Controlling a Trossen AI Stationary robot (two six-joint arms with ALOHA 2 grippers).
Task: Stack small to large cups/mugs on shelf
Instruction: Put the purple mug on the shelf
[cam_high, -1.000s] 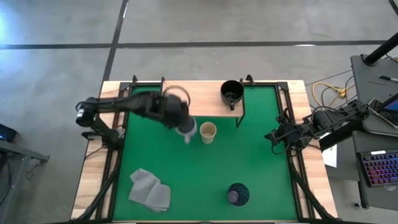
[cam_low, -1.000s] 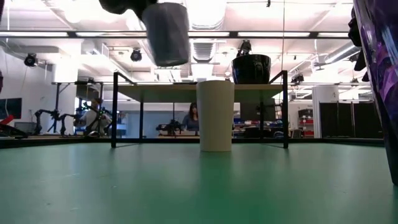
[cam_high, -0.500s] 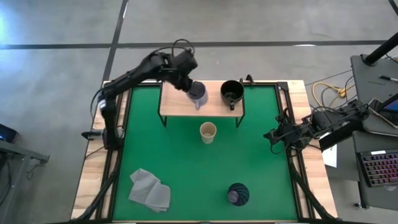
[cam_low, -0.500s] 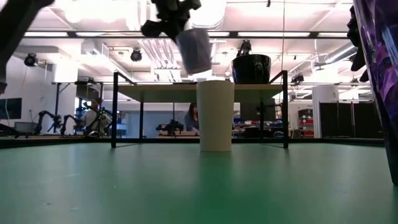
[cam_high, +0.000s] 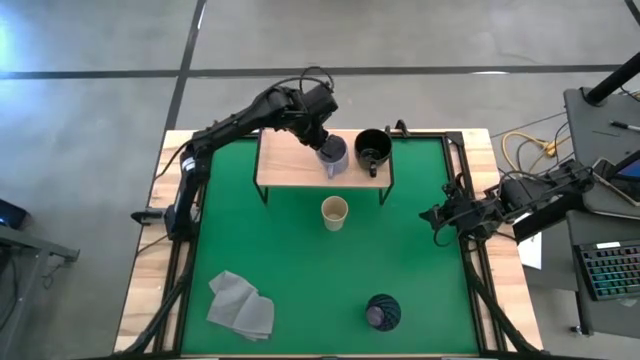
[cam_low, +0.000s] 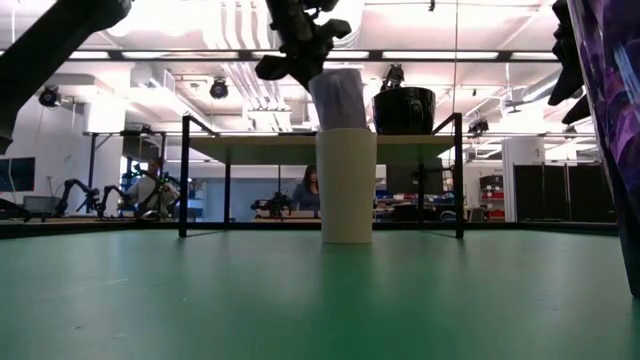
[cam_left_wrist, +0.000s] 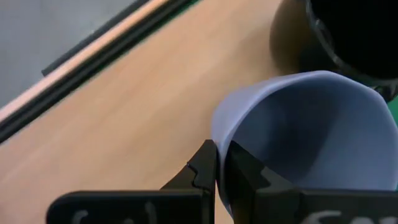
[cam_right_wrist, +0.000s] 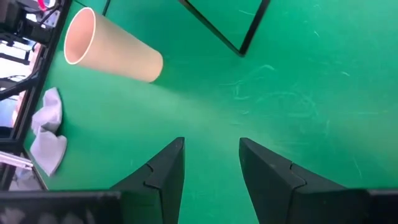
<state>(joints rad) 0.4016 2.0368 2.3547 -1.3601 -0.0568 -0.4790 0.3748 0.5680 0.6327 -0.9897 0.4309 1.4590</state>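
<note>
My left gripper (cam_high: 322, 146) is over the wood shelf (cam_high: 285, 165), shut on the lavender-grey mug (cam_high: 333, 157), which is just left of the black mug (cam_high: 372, 149) standing on the shelf's right part. The cream cup (cam_high: 334, 212) stands upright on the green mat in front of the shelf. The dark purple tumbler (cam_high: 381, 313) stands on the mat near the front edge. My right gripper (cam_right_wrist: 211, 155) is open and empty at the mat's right edge (cam_high: 440, 217). My left gripper pinches the lavender mug's rim wall (cam_left_wrist: 219, 140), one finger inside the mug and one outside. The fingers come from above, slanting from the table's left. The mug is tilted (cam_low: 338, 98) over the shelf; whether its base touches the board I cannot tell.
A grey folded cloth (cam_high: 241, 305) lies on the mat at the front left. The shelf's left half is bare wood (cam_left_wrist: 124, 106). People and equipment show in the room beyond the table in the low view.
My left gripper has carried the lavender mug from above the mat beside the cream cup toward the table's far edge and right, over the shelf, to a spot next to the black mug. The mug has stayed tilted in the hold.
</note>
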